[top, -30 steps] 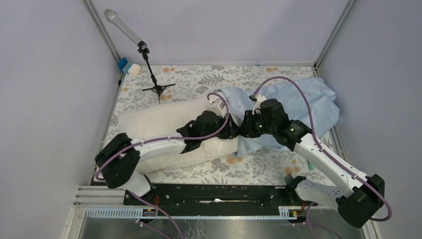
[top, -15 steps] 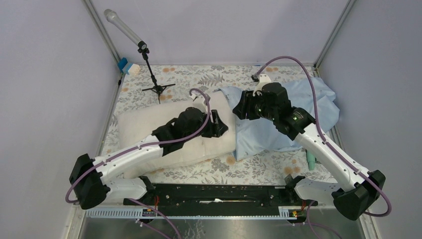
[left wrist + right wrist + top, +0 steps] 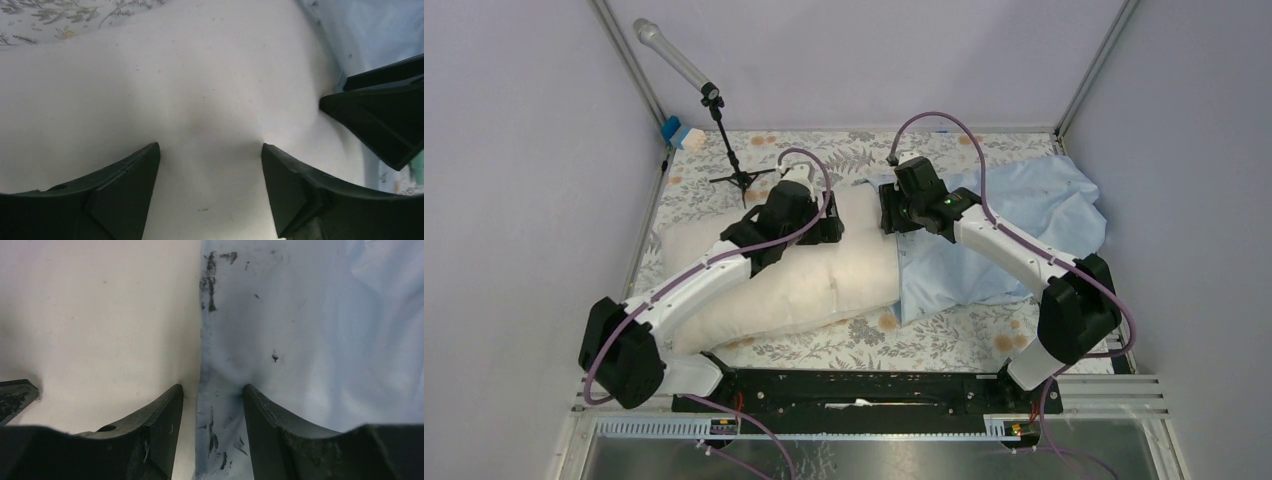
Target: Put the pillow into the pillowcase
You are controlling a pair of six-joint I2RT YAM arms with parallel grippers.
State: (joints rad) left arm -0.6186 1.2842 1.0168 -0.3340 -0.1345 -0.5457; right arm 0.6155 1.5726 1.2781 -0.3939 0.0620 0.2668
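The cream pillow [image 3: 764, 280] lies across the left and middle of the table, its right end against the light-blue pillowcase [image 3: 1024, 215], which is spread wrinkled at the right. My left gripper [image 3: 836, 226] stands open near the pillow's far right corner, both fingertips pressed into the pillow [image 3: 200, 85]. My right gripper [image 3: 886, 216] is open just right of it, straddling the seam. One of its fingers rests on the pillow [image 3: 100, 315], the other on the pillowcase [image 3: 325, 330], whose smudged edge runs between the fingers. The right gripper's fingers [image 3: 385, 115] show in the left wrist view.
A grey floral tablecloth [image 3: 824, 150] covers the table. A microphone on a small black tripod [image 3: 729, 150] stands at the far left, with a blue and white object [image 3: 680, 132] beside it. Grey walls close in the sides and back. A black rail [image 3: 864, 385] runs along the near edge.
Both grippers moved from the middle of the pillow's right end toward the far side. Both opened wider, and the right arm's elbow swung left.
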